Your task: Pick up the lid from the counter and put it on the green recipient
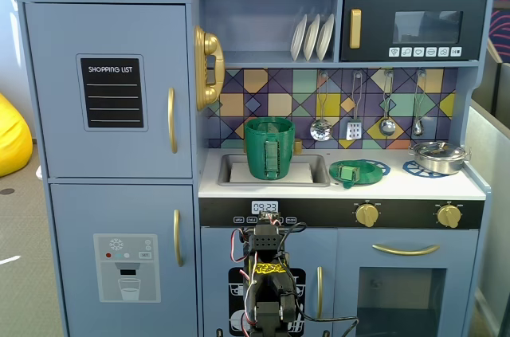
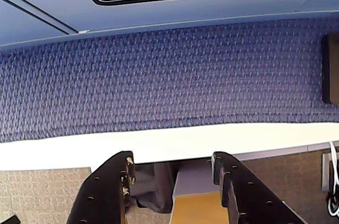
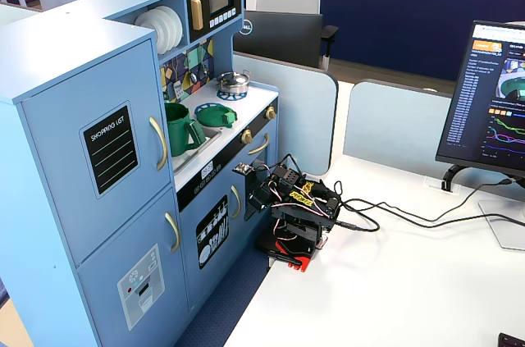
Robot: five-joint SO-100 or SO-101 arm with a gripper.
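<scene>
Below the counter (image 1: 446,187) we wait folded, gripper (image 2: 172,168) spread and empty; next we must rise toward the lid (image 1: 355,172) right of centre.

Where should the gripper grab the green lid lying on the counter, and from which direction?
Grip the raised strap handle across the top of the lid, probably coming down from above with one finger on each side of the strap. The lid lies flat on the counter over a blue burner ring, so its thin rim offers little to pinch. The gripper is open and folded low, well below the counter.
</scene>
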